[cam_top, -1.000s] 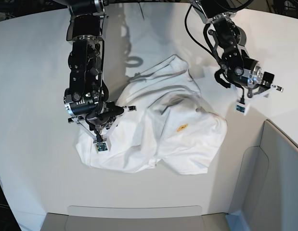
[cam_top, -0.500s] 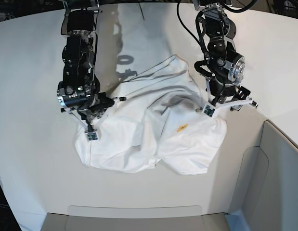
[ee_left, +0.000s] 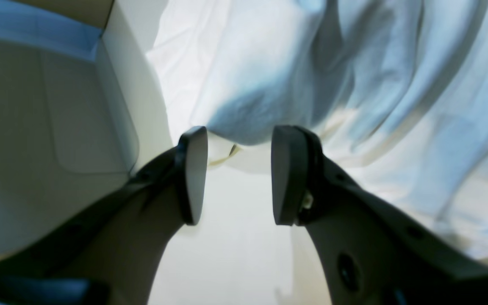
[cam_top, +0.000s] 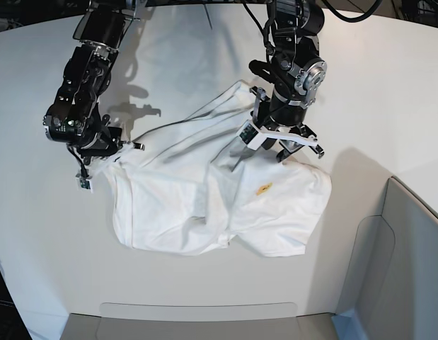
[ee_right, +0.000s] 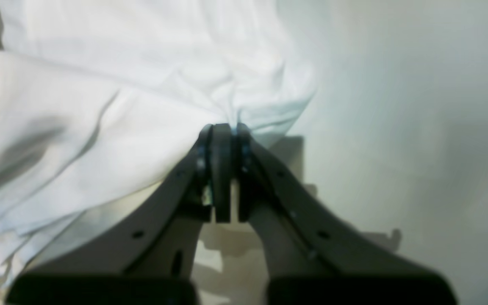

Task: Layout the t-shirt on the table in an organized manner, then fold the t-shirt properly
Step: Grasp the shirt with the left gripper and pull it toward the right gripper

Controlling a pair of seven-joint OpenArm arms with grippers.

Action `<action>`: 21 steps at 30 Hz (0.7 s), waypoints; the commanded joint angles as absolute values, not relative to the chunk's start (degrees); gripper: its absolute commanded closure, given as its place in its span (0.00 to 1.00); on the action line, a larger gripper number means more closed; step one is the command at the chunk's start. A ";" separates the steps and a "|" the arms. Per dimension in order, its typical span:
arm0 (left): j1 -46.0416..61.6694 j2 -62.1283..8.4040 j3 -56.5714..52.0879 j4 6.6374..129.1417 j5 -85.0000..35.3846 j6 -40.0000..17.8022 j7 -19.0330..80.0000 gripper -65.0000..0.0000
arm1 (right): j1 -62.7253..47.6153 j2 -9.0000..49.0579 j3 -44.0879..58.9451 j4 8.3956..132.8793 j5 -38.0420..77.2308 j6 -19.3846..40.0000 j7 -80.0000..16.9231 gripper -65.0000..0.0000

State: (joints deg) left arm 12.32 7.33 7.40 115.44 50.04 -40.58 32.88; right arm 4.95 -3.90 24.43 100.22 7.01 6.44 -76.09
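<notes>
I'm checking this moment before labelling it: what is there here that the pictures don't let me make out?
- Base view: the left tool tips sit behind the arm's own body, so contact with the t-shirt can't be judged.
- Base view: the orange mark is too small to read.
- Left wrist view: blur hides which part of the shirt lies ahead.
- Right wrist view: the right tool covers the pinched cloth.

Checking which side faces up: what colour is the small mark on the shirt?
Orange mark on the white t-shirt; clearest in the base view.

Lighting is bright and overhead. Arm shadows fall on the table (cam_top: 204, 49) toward 1 o'clock. Both wrist views are soft, blurred at close range.
</notes>
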 commanded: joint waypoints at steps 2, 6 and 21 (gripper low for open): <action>11.91 7.60 9.10 116.79 49.89 -40.00 31.69 0.63 | 5.93 -3.82 24.57 101.23 7.87 6.46 -75.30 1.00; 11.82 7.69 12.35 116.79 49.89 -40.00 31.69 0.64 | 5.14 -3.82 24.57 101.49 7.87 6.46 -74.07 1.00; 5.05 8.22 6.46 117.67 30.37 -36.35 57.01 0.64 | 4.00 -3.03 24.66 101.23 7.78 6.46 -71.52 1.00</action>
